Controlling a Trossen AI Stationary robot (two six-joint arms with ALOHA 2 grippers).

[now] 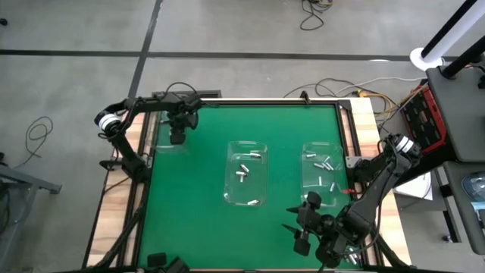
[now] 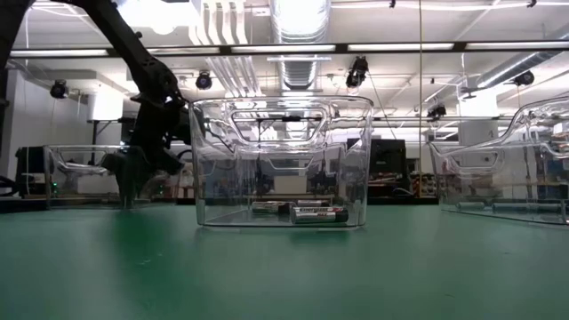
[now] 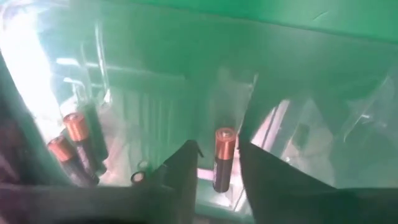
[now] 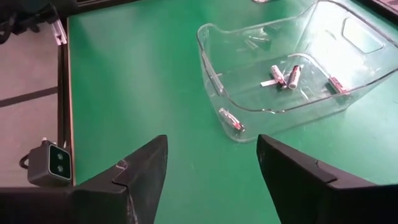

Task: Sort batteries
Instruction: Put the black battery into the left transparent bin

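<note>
We see a green table mat (image 1: 197, 197) with three clear rectangular plastic bins on it: one at the far left corner (image 1: 168, 136), one in the middle (image 1: 248, 173) and one toward the right (image 1: 324, 165). From the low camera the middle bin (image 2: 283, 160) stands squarely in front, with the right bin (image 2: 507, 164) off to one side, and the left one (image 2: 76, 173) partly hidden behind the left arm. Cables trail over the grey floor (image 1: 76, 45) beyond the table.

The batteries lie scattered in the bins; several small silvery cylinders lie in the middle bin (image 1: 244, 168) at differing angles, more in the right bin (image 1: 320, 161). Low down, two dark batteries (image 2: 307, 211) lie flat on the middle bin's floor, long axes across our view. In the left wrist view a copper-topped battery (image 3: 222, 158) stands nearly upright between the fingers, copper end up, and two more (image 3: 74, 146) lean alongside.

The left gripper (image 1: 178, 135) reaches down into the far left bin, arm bent over from the table's left edge, its fingers (image 3: 183, 171) slightly parted either side of that upright battery; we cannot tell whether they touch it. The right gripper (image 1: 305, 227) hangs over the near right mat, claw spread wide with nothing in it, fingers (image 4: 140, 168) pointing toward the middle bin (image 4: 280, 68)
</note>
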